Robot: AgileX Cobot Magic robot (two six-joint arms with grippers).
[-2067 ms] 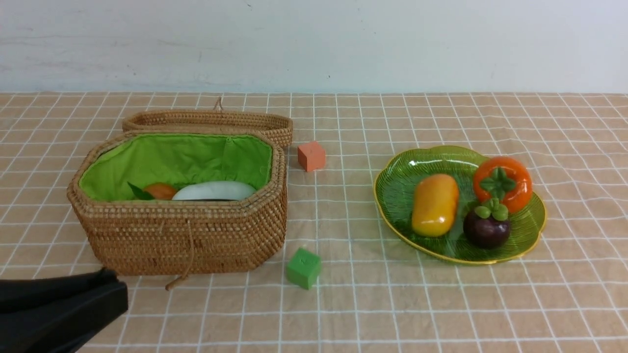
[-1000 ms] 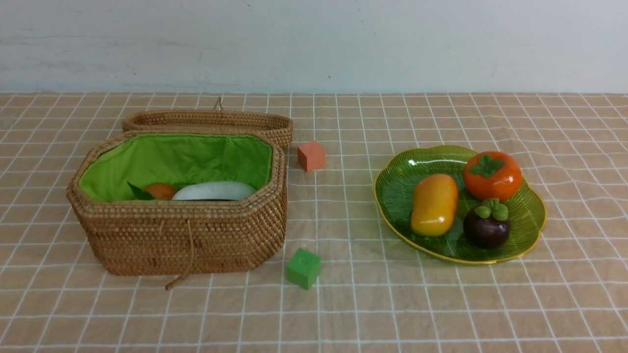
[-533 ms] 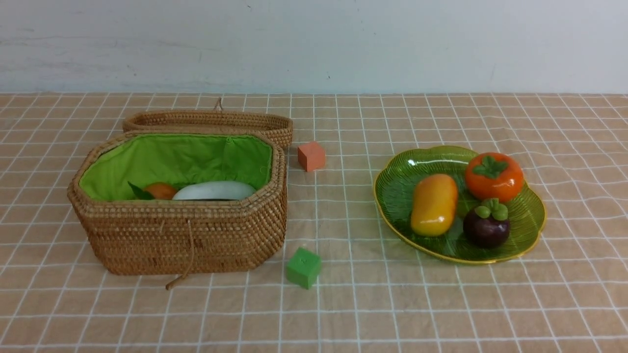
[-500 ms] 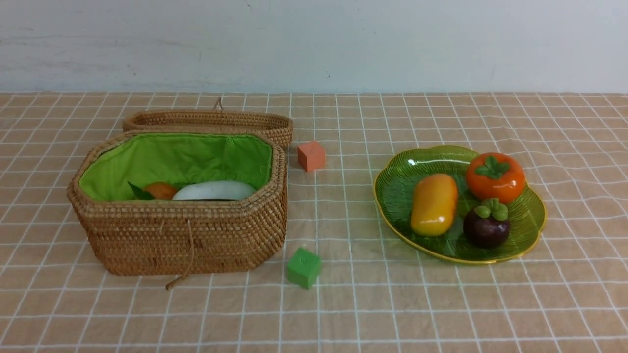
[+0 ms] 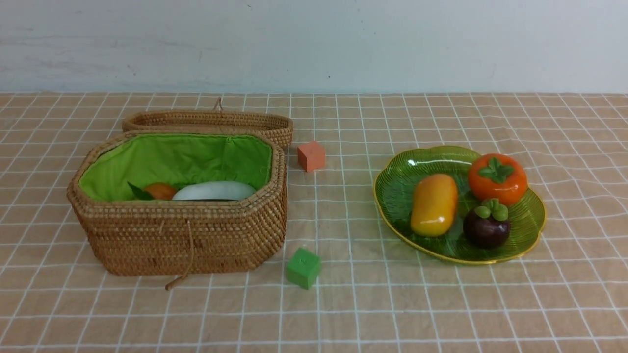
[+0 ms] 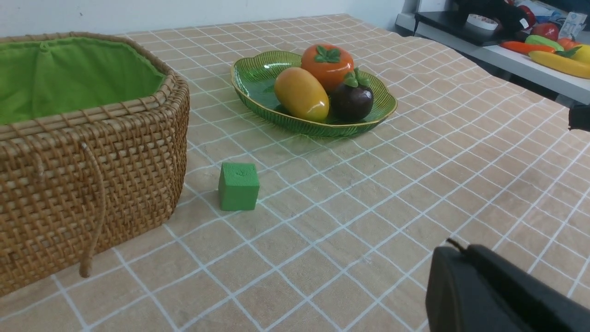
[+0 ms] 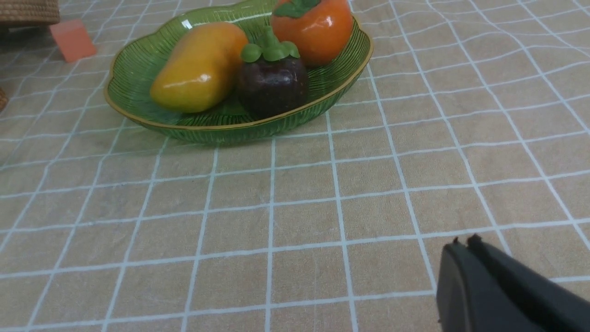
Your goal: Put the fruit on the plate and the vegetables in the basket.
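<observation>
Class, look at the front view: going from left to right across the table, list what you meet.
basket → green cube, orange cube → plate → mango → mangosteen

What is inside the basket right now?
Inside the basket, the white radish and part of an orange-tan vegetable with a green leaf show above the rim. Anything lower is hidden by the front wall.
</observation>
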